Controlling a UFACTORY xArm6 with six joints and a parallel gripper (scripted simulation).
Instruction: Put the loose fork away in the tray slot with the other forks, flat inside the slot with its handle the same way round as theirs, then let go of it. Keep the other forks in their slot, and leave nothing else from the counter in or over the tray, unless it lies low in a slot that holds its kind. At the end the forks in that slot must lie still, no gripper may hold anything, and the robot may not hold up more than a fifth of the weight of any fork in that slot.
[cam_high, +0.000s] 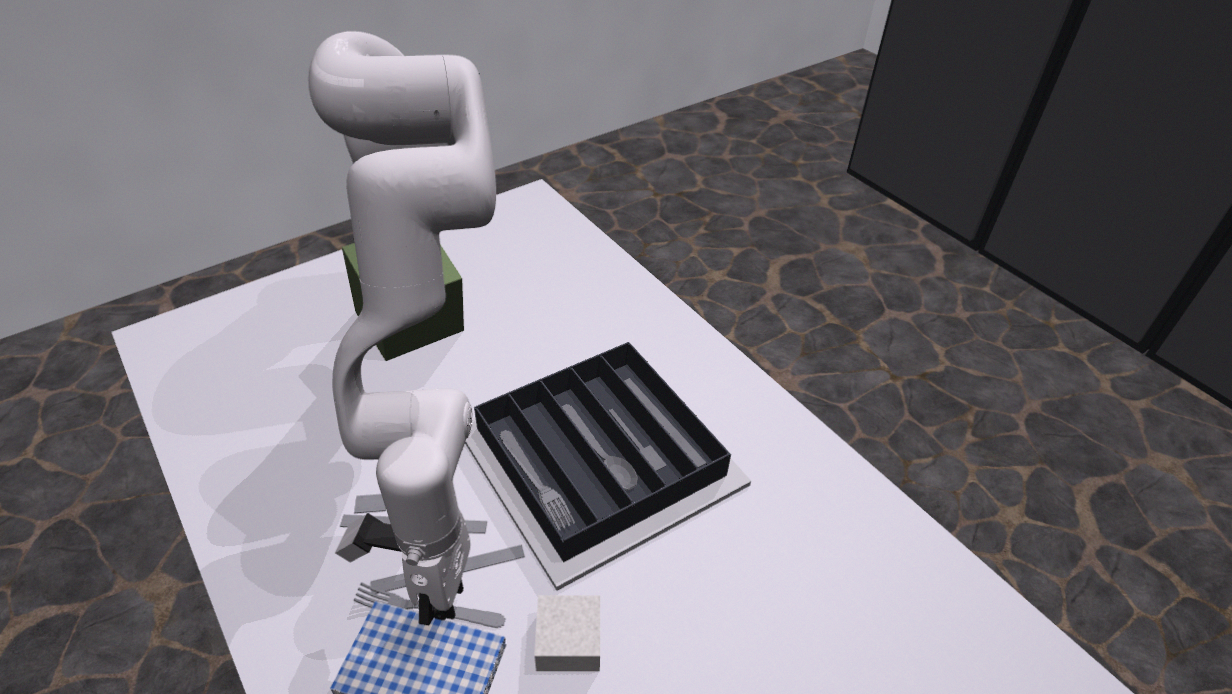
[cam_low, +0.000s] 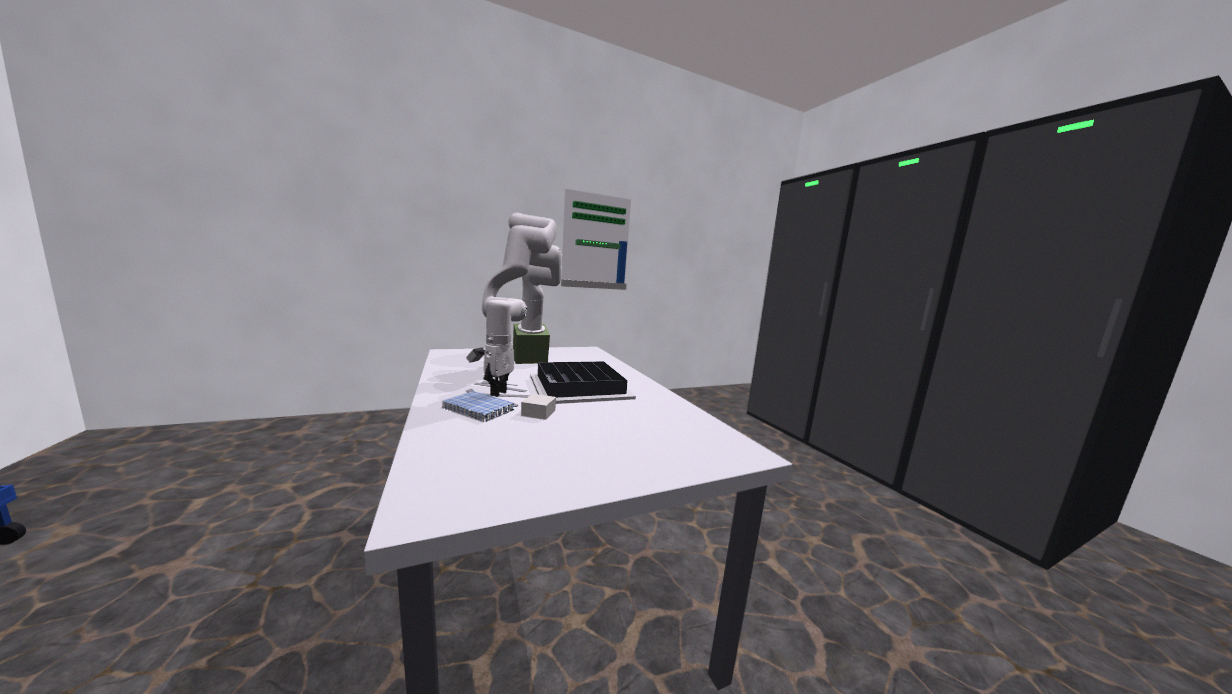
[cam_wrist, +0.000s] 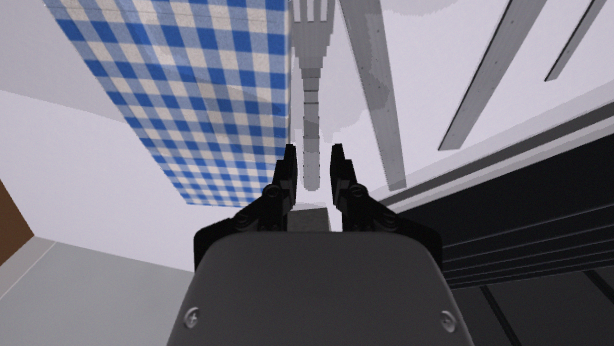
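The loose fork (cam_high: 375, 595) (cam_wrist: 310, 75) lies flat on the table along the far edge of a blue checked cloth (cam_high: 422, 656) (cam_wrist: 200, 75) (cam_low: 474, 404). My gripper (cam_high: 436, 613) (cam_wrist: 313, 157) (cam_low: 495, 387) is low over the fork's handle, partly open, with a finger on each side of the handle and a gap on both sides. The black slotted tray (cam_high: 639, 510) (cam_low: 586, 380) (cam_wrist: 525, 200) stands to the right on a pale mat. Its leftmost slot holds a fork (cam_high: 539, 482) with the tines toward the front. A spoon (cam_high: 617, 469) lies in a middle slot.
Flat grey knives (cam_high: 496, 557) (cam_wrist: 380, 100) lie on the table between the gripper and the tray, another (cam_wrist: 495, 65) farther off. A speckled block (cam_high: 567, 633) (cam_low: 537, 407) stands to the right of the cloth. The arm's green base (cam_high: 453, 294) is behind.
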